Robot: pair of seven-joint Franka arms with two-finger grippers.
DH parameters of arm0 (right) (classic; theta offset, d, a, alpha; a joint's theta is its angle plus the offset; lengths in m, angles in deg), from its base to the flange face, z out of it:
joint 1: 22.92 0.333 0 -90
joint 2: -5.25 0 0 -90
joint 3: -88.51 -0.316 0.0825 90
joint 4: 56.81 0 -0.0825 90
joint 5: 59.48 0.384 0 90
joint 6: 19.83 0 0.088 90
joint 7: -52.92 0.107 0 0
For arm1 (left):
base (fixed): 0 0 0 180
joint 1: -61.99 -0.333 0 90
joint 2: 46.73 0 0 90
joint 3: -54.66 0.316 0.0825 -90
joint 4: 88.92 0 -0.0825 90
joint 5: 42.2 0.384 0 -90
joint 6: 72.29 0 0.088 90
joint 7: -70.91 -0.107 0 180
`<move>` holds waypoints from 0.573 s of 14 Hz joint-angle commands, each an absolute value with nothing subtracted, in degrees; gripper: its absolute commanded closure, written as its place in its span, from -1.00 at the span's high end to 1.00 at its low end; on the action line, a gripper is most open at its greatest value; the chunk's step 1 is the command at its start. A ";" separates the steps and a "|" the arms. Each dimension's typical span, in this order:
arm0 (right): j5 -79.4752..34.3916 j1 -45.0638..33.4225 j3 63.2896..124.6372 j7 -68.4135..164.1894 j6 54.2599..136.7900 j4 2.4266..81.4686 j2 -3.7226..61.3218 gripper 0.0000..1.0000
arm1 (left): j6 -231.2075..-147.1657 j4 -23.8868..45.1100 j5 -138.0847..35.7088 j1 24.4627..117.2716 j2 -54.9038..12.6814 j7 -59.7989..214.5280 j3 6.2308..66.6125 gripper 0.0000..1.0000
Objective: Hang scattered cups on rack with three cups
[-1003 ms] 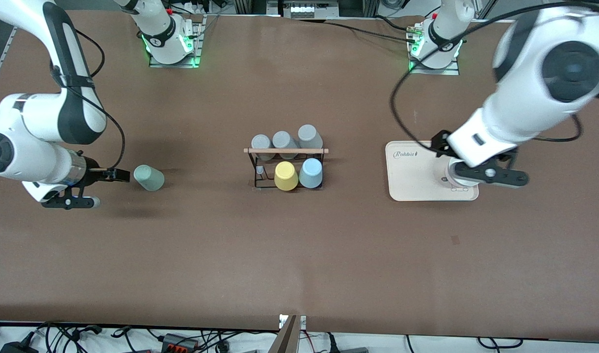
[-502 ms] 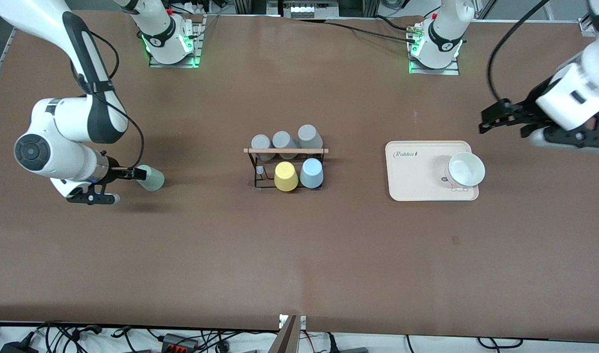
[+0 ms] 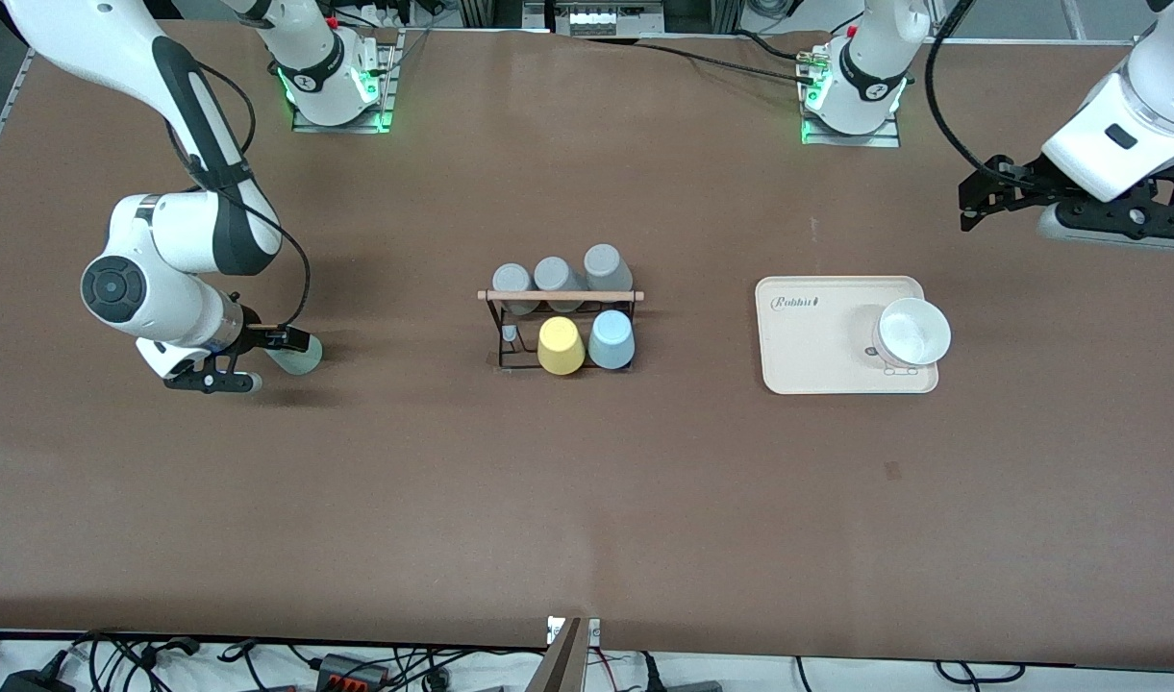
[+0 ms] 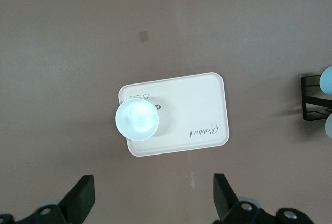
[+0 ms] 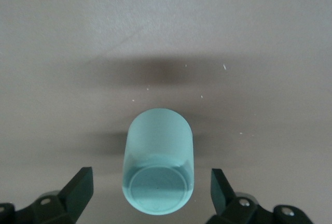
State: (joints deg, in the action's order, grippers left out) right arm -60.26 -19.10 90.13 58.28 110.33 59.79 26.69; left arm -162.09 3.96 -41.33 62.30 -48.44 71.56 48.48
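Note:
A pale mint green cup (image 3: 303, 358) (image 5: 158, 156) stands upside down toward the right arm's end of the table. My right gripper (image 3: 281, 344) (image 5: 150, 195) is low at its base end, open, with one finger on either side and not touching it. The black wire rack (image 3: 510, 336) with a wooden rod stands mid-table and carries three grey cups (image 3: 556, 277), a yellow cup (image 3: 561, 344) and a light blue cup (image 3: 611, 339). My left gripper (image 3: 976, 200) (image 4: 153, 203) hangs open and empty above bare table beside the tray.
A beige tray (image 3: 808, 346) (image 4: 192, 110) lies toward the left arm's end of the table, with a whitish cup (image 3: 913, 332) (image 4: 136, 119) standing upright on it. The rack's end (image 4: 311, 99) shows in the left wrist view.
My right gripper has moved in to the mint cup and now straddles its base. My left arm has risen off the tray toward its own end, uncovering the whitish cup there.

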 commanded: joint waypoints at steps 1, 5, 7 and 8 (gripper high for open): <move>-60.27 -19.40 89.92 59.16 111.65 61.49 26.42 1.00 | -162.64 3.46 -42.99 60.50 -48.23 70.21 48.06 1.00; -60.27 -19.49 89.92 59.07 113.14 61.49 27.74 1.00 | -161.85 1.16 -42.90 60.50 -46.82 70.30 48.07 1.00; -60.18 -19.49 89.92 59.07 113.32 61.49 28.01 1.00 | -161.76 1.08 -42.81 60.85 -46.82 70.65 47.54 1.00; -60.18 -19.49 89.92 59.07 113.32 61.49 28.27 1.00 | -161.76 1.08 -42.72 60.94 -46.82 70.65 47.45 1.00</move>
State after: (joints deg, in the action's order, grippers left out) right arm -60.26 -19.13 90.15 58.41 112.39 61.01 28.16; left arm -162.43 2.82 -42.24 61.16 -47.68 71.45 48.16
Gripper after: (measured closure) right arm 0.000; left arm 0.000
